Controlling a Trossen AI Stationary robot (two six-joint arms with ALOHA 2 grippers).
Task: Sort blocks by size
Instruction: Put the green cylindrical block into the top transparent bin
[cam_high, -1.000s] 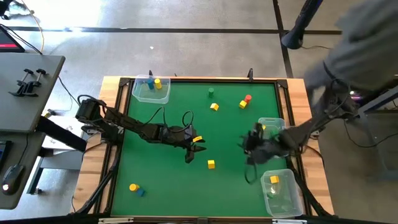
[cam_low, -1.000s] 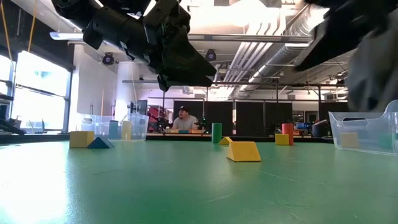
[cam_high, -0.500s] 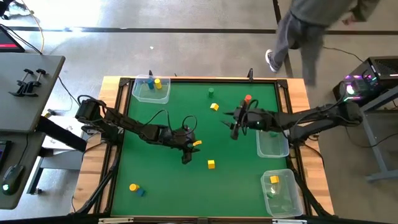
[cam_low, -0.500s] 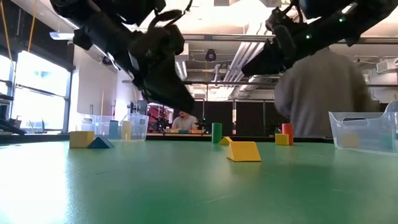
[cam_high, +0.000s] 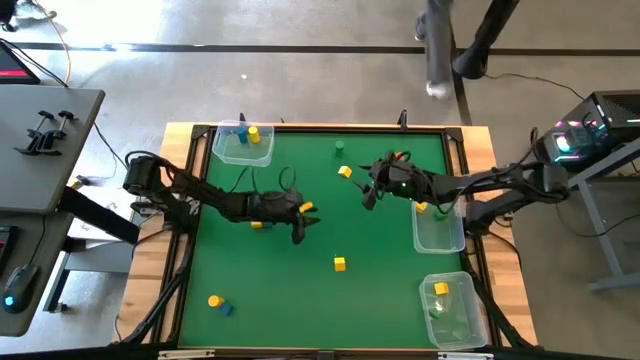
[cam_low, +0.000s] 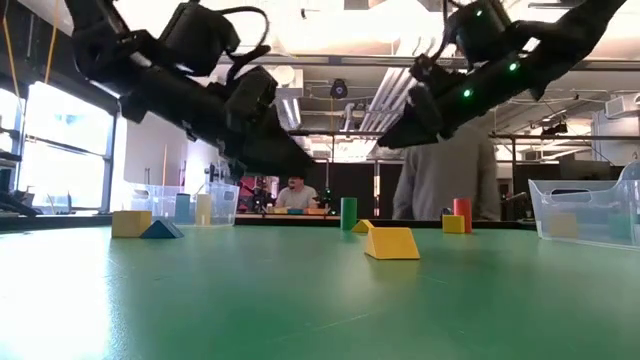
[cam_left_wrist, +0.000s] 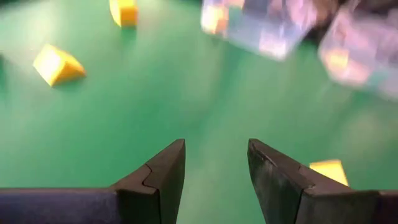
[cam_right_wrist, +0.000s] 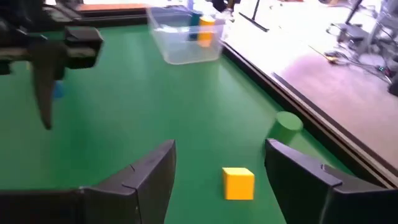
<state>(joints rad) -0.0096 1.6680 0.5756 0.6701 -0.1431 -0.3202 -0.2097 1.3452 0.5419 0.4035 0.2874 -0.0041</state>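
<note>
Right gripper (cam_right_wrist: 219, 171) hovers over a yellow block (cam_right_wrist: 239, 183), fingers spread, empty — left gripper (cam_left_wrist: 216, 163) mid-table, fingers apart, empty.

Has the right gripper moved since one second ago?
Yes. In the high view the right gripper went from beside the near-right tub toward the far edge, and now hangs near the yellow block there.
</note>
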